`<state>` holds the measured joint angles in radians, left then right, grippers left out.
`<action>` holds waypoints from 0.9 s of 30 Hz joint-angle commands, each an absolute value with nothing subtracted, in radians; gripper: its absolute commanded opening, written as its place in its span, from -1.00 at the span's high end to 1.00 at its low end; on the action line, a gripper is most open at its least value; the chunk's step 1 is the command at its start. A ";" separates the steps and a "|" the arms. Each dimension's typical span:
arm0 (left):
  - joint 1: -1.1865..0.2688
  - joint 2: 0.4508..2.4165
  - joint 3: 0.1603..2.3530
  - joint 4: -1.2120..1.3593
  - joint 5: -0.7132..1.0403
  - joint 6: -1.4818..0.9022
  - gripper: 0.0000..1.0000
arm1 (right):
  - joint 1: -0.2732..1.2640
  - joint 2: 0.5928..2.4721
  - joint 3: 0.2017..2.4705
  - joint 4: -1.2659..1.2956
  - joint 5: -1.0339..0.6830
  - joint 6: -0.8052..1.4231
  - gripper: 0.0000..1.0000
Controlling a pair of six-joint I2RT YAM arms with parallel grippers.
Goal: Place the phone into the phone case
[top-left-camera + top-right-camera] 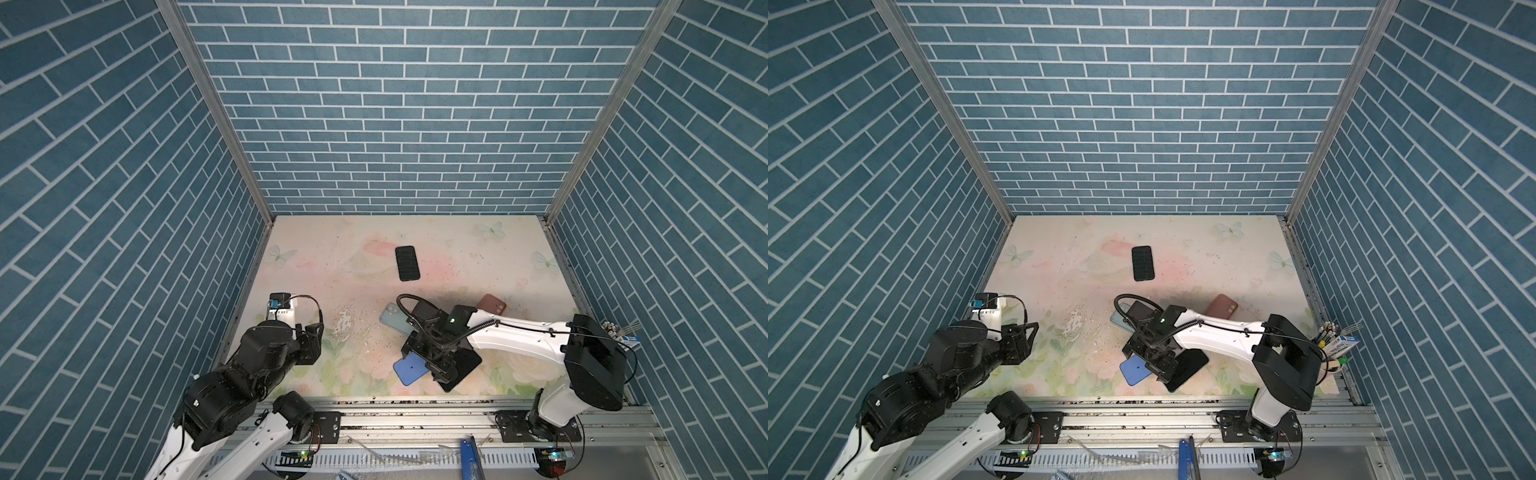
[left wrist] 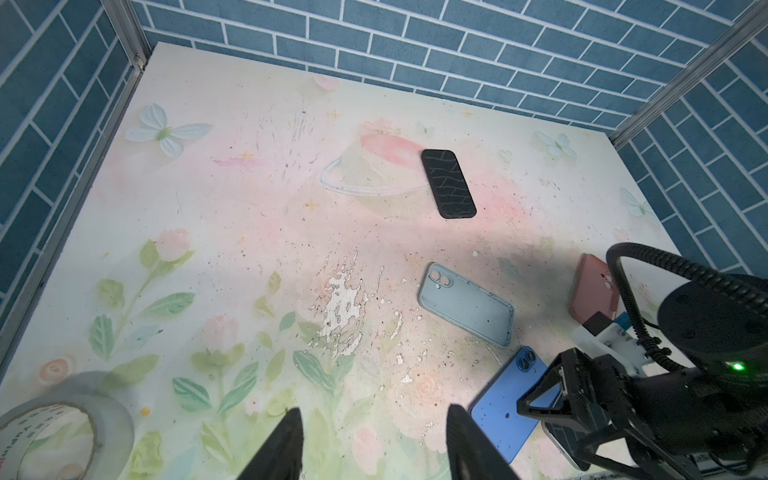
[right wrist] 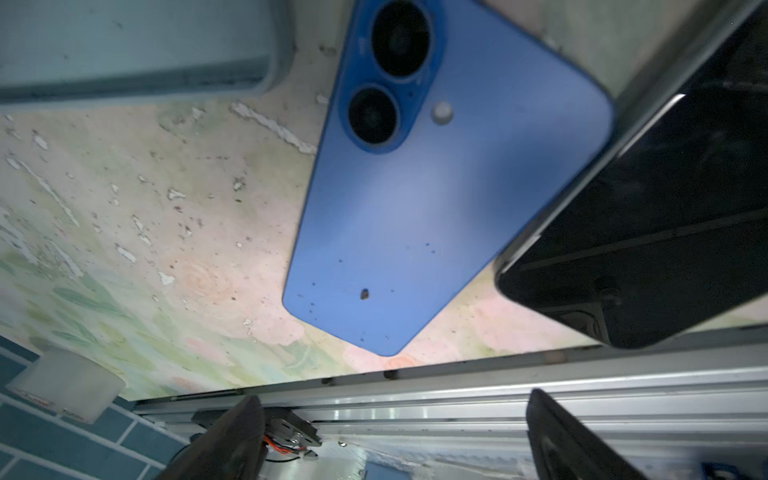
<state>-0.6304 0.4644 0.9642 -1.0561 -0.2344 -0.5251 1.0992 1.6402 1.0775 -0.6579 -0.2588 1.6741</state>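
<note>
A blue phone (image 1: pixel 409 370) (image 3: pixel 436 187) lies camera side up near the table's front edge. A black phone (image 1: pixel 465 368) (image 3: pixel 665 228) lies screen up right beside it. A pale teal phone case (image 1: pixel 390 318) (image 2: pixel 465 305) rests just behind them. Farther right is a pink case (image 1: pixel 492 304) (image 2: pixel 592 293). My right gripper (image 1: pixel 442 372) (image 3: pixel 395 440) hovers low over the two front phones, open and holding nothing. My left gripper (image 1: pixel 311 345) (image 2: pixel 374 415) stands open over bare table at the left, also holding nothing.
Another black phone (image 1: pixel 407 263) (image 2: pixel 448 183) lies screen up toward the back middle. A tape roll (image 2: pixel 54 428) sits at the front left corner. An aluminium rail (image 1: pixel 415 411) runs along the front edge. Blue brick walls (image 1: pixel 374 124) enclose three sides.
</note>
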 commanded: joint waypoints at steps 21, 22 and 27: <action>-0.623 0.411 0.948 -1.039 -0.227 -0.517 -0.14 | 1.112 1.920 1.209 -0.718 -0.153 1.867 -0.82; -0.623 0.412 0.948 -1.039 -0.226 -0.515 -0.14 | 1.115 1.921 1.213 -0.722 -0.148 1.865 -0.79; -0.623 0.409 0.948 -1.039 -0.225 -0.515 -0.13 | 1.121 1.926 1.262 -0.783 -0.094 1.788 -0.54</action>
<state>-0.6304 0.4187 0.9585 -1.0489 -0.2260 -0.5251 1.1145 1.8912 1.2346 -0.7391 -0.1608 1.8198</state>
